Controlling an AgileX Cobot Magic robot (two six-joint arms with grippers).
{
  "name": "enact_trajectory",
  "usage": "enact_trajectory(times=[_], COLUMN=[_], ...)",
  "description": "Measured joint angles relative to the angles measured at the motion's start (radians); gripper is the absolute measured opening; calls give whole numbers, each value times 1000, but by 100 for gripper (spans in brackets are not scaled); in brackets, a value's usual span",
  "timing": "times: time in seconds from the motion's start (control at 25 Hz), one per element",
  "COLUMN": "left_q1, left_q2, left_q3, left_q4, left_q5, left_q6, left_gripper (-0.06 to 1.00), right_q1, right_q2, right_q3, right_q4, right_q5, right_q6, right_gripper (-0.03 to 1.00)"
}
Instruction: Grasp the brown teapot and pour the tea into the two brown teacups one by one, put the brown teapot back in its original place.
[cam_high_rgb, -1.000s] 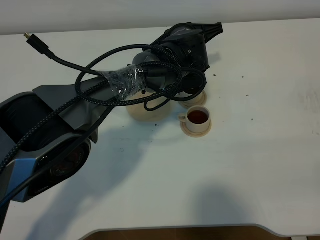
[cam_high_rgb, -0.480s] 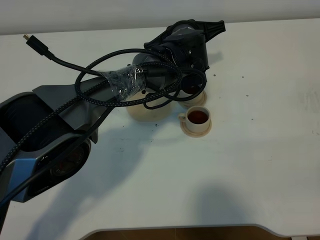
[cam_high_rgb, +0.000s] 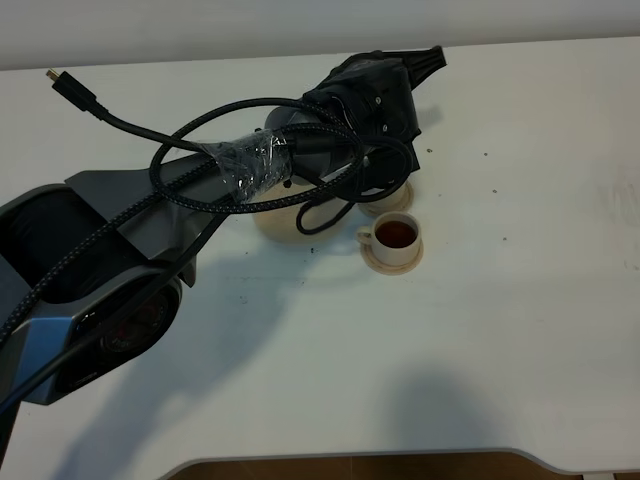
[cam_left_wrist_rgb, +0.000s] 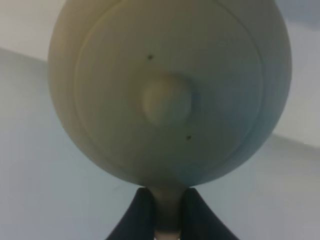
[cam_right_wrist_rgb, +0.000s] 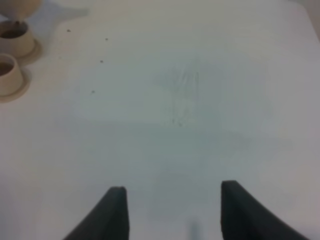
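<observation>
Your left gripper (cam_left_wrist_rgb: 161, 210) is clamping tight on the loop handle of the brown teapot (cam_left_wrist_rgb: 170, 90); in the left wrist view the two dark fingers (cam_left_wrist_rgb: 137, 215) are pinching the handle and the pot's domed lid with its knob (cam_left_wrist_rgb: 166, 99) is filling most of the frame. From the high camera the left arm (cam_high_rgb: 200, 190) is reaching across the white bench (cam_high_rgb: 500, 330) toward the far side, and its wrist is covering the teapot, so you are not seeing the pot or its tilt there. Below the arm the large round saucer (cam_high_rgb: 285, 225) is lying bare on the bench, partly hidden by the cables. Just right of it, the near teacup (cam_high_rgb: 396, 236) is sitting on its small saucer (cam_high_rgb: 392, 262) and holding dark reddish-brown tea (cam_high_rgb: 397, 233). The second teacup (cam_high_rgb: 385, 203) is sitting just behind it, mostly hidden under the wrist; its fill is showing only in the right wrist view, where both cups (cam_right_wrist_rgb: 10, 75) are at the edge of frame and the farther one (cam_right_wrist_rgb: 15, 37) looks to have dark liquid in it too. Your right gripper (cam_right_wrist_rgb: 172, 210) is hanging wide open over bare bench, holding nothing, well apart from the cups. A loose cable plug (cam_high_rgb: 62, 78) is sticking out at the far left.
</observation>
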Motion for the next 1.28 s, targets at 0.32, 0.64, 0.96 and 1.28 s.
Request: enact_trajectory(times=[0.32,0.64,0.96,1.28], left_q1=[11,28,67,150], left_q2=[-13,-78,-91,-91], left_q3=[0,0,-1,-1], left_q4=[-23,-119,-401,-660], left_q5=[66,248,461,528], left_q6=[-122,-290,-538,-746], left_gripper=[11,11,11,11], right_q1=[0,0,0,0], right_q2=[0,0,0,0], right_q3=[0,0,0,0], right_q4=[0,0,0,0], right_q5=[0,0,0,0], right_q6=[0,0,0,0], right_gripper=[44,44,44,44])
